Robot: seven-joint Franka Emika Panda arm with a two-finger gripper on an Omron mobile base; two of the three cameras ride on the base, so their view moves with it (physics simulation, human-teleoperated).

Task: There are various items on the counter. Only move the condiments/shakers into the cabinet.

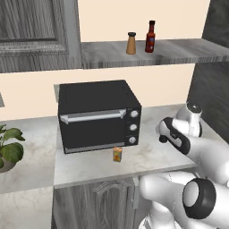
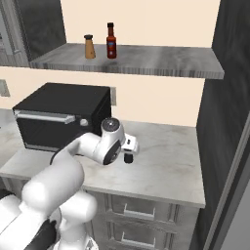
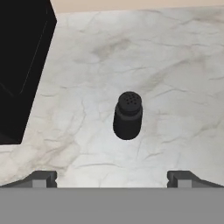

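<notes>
Fingertips (image 3: 40, 179) sit at the bottom of the hand view, spread wide with nothing between them; gripper (image 3: 112, 180) is open and empty. Black shaker (image 3: 127, 115) stands upright on the marble counter (image 3: 183, 65) just ahead of the jaws, centred in the gap, not touched. In the right base view the same shaker (image 2: 128, 158) peeks out just below the wrist, right of the toaster oven (image 2: 61, 114).

Progress, judging by layout: two of three done. Tan shaker (image 1: 131, 43) and red sauce bottle (image 1: 150, 37) stand side by side on the cabinet shelf (image 1: 188, 51). Left to do: grasp the black one and shelve it.

Count: 3 condiments (2 shelved, 1 on counter), 1 small orange carton (image 1: 117, 154) in front of the oven, which stays put, 1 oven, 1 potted plant (image 1: 9, 150) at far left.
</notes>
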